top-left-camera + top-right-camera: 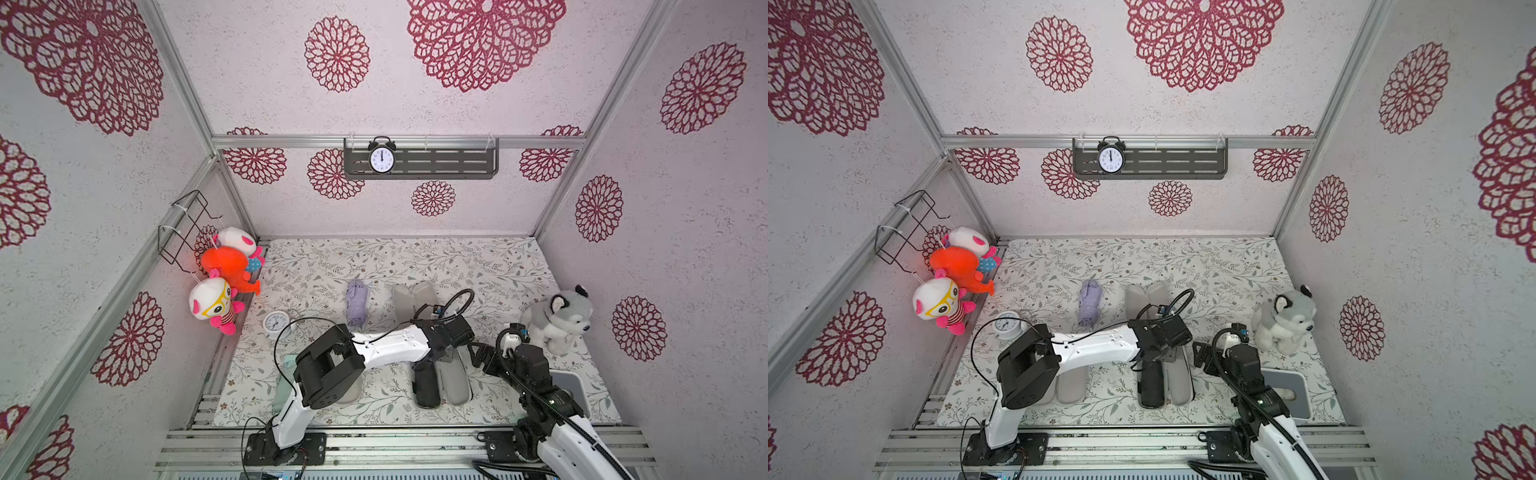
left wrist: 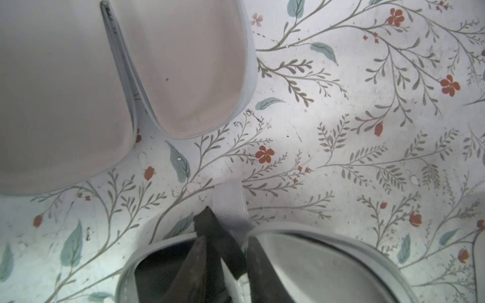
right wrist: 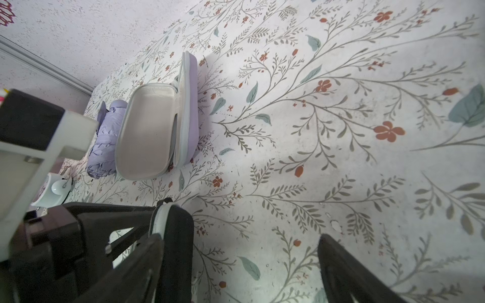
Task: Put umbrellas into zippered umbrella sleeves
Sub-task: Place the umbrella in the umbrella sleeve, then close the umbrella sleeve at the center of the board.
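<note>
Lilac sleeve shell (image 3: 193, 105): right wrist view only

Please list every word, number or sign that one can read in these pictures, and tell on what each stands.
Dial of the black alarm clock on the wall shelf: hour numerals, too small to read.
Dial of the white clock on the table: numerals, too small and blurred to read.
No other word, label or brand can be made out.
</note>
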Controlling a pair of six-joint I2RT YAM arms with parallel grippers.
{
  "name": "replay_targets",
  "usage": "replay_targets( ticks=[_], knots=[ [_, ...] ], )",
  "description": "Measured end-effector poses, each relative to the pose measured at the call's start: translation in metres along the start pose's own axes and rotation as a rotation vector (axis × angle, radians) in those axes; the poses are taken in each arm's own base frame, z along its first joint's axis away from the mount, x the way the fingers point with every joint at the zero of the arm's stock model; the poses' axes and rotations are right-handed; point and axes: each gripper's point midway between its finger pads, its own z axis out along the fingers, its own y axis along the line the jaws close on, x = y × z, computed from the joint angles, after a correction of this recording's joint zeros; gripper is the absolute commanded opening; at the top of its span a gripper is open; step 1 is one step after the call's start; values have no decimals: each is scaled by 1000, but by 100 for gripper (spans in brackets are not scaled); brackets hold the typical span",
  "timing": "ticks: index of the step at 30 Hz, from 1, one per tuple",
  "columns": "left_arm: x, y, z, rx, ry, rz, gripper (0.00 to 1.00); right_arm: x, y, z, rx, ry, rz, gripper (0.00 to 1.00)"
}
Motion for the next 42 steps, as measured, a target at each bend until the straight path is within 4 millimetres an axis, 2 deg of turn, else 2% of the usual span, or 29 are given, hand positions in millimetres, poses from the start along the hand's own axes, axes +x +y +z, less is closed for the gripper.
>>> replay_targets(
  ticks=[6,10,11,14,19,21,28,35,42],
  knots=[
    [3,2,5,-1,-12,-20,23,0,0,0,0,-1,0,93],
    [3,1,6,6,-15,-27,10,-1,1,0,-3,-4,0,93],
    [3,1,6,7,-13,-27,4,-1,1,0,-3,-5,0,93],
    [4,1,6,6,-9,-23,0,-1,1,1,-6,-7,0,93],
    [5,1,6,3,-10,-20,0,11,-3,5,-14,23,16,89],
    [7,2,5,0,-7,-17,0,16,-4,6,-14,39,21,83],
    [14,2,-11,9,-22,-15,0,22,-3,11,-24,71,27,73],
    [21,5,-12,15,-13,-28,0,26,4,16,-60,92,24,70],
    [21,5,-12,13,-19,-25,7,36,16,17,-121,114,17,69]
  ],
)
